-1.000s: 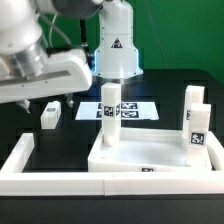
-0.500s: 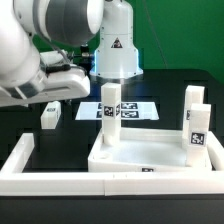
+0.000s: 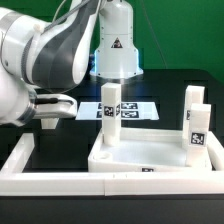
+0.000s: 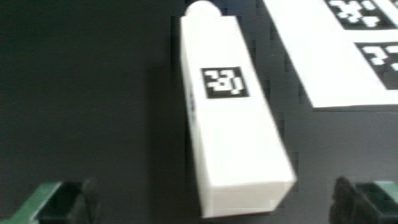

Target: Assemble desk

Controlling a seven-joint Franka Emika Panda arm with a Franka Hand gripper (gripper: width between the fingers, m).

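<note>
Black table (image 3: 170, 85) carries the marker board (image 3: 135, 108), desk panel (image 3: 145, 158), loose leg (image 4: 235, 100).

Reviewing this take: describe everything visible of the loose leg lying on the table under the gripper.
The loose leg is a long white block of matte plastic with a black-and-white square tag on its upper face. It lies flat on the black table, beside the marker board. Nothing grips it: the gripper is open, one finger on each side of its end.

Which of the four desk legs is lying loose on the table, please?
The leg under the gripper, left of the marker board in the exterior view. The other three stand upright on the panel.
</note>
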